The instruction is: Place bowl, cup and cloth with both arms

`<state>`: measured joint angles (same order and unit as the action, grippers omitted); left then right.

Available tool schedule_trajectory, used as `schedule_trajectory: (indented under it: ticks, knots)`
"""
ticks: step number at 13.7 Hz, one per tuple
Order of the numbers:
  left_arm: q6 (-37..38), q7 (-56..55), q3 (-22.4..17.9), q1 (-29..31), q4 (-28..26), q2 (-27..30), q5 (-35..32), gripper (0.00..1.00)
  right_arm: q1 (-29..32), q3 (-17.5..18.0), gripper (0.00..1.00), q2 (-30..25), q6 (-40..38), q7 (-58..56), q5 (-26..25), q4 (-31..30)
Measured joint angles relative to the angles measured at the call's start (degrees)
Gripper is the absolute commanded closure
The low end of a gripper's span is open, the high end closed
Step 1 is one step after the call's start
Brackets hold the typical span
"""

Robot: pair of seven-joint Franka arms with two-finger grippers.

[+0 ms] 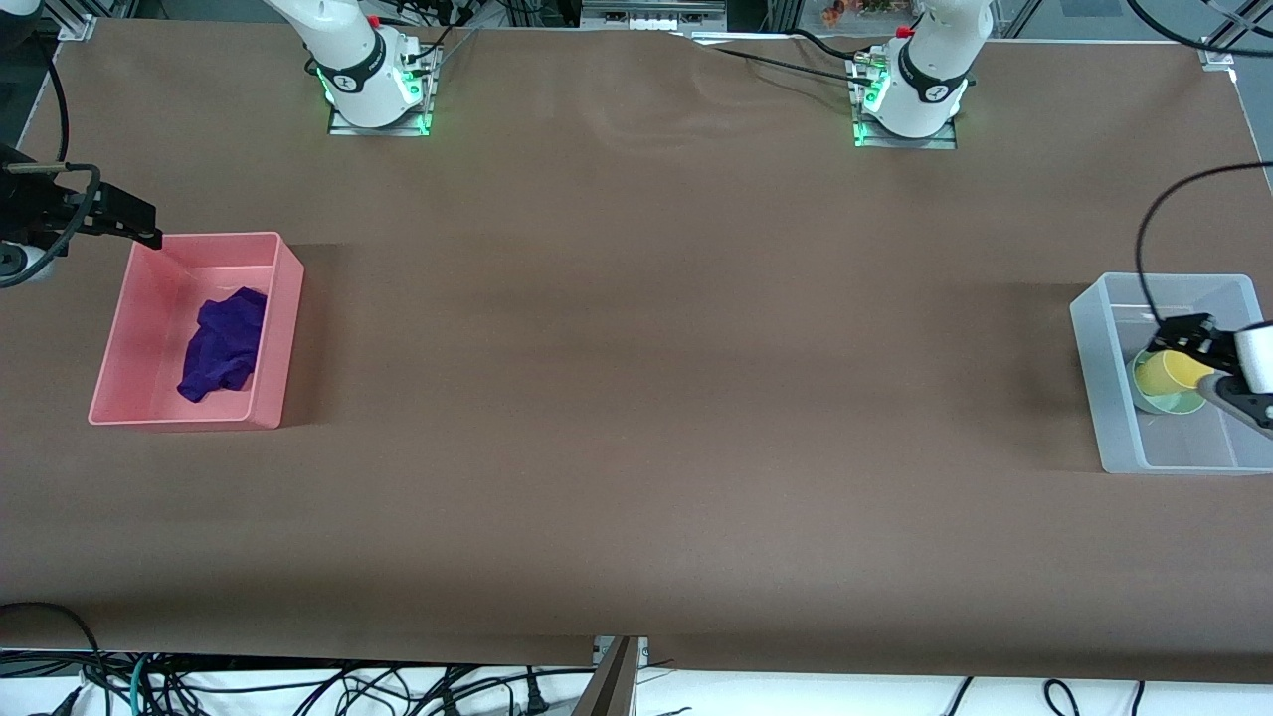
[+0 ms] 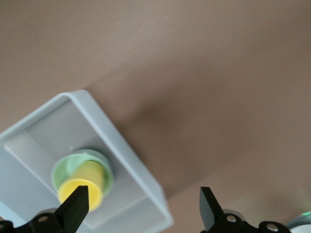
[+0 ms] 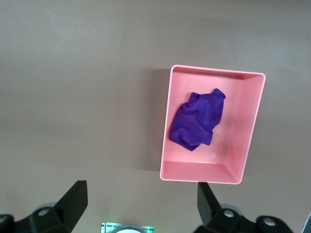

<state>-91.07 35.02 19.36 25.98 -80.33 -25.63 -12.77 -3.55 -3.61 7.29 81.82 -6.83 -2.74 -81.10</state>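
Note:
The purple cloth (image 1: 224,343) lies rumpled in the pink bin (image 1: 280,328) toward the right arm's end of the table; it also shows in the right wrist view (image 3: 197,121), inside the pink bin (image 3: 214,172). The yellow cup (image 1: 1174,370) sits tilted inside the mint-green bowl (image 1: 1172,404), and both are in the clear bin (image 1: 1109,398) toward the left arm's end. In the left wrist view the cup (image 2: 82,187) rests in the bowl (image 2: 60,167). My left gripper (image 1: 1188,338) (image 2: 143,204) is open and empty above the clear bin (image 2: 121,145). My right gripper (image 1: 134,224) (image 3: 141,199) is open and empty above the pink bin's corner.
The two white arm bases (image 1: 373,85) (image 1: 910,94) with green lights stand at the table's edge farthest from the front camera. A brown cover lies over the whole table (image 1: 646,398). Cables hang below the edge nearest the front camera.

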Motion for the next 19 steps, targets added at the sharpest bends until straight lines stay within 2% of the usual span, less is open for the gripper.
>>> schedule_trajectory:
  ticks: [4,7,8,11,13,16,19]
  knots:
    - [3.66,-17.43,0.97,-8.54,1.31,1.73,0.82,0.00,0.08,-0.03,0.00,0.04,0.00,0.00,0.00,0.00]
    - [3.72,-22.24,0.81,-11.45,1.38,2.76,7.87,0.00,0.11,-0.04,0.00,0.08,0.00,0.01,0.00,0.00]
    - [3.73,-23.27,-1.55,-13.79,1.38,3.72,9.63,0.00,0.11,-0.04,0.00,0.09,0.01,0.01,0.00,0.00]
    - [3.46,-28.33,-12.61,-24.05,0.95,8.97,12.89,0.00,0.14,-0.04,0.00,0.12,0.02,0.01,0.00,0.00]
    - [0.01,-34.17,-15.78,-27.44,-3.06,14.37,13.28,0.00,0.15,-0.04,0.00,0.14,0.03,0.01,0.00,0.00]
    - [-4.37,-36.43,-17.61,-28.61,-13.56,21.57,13.36,0.00,0.17,-0.04,0.00,0.16,0.03,0.01,0.00,0.00]
    - [-5.67,-36.63,-17.99,-28.94,-17.55,23.65,13.45,0.00,0.17,-0.04,0.00,0.19,0.04,0.01,0.00,0.00]
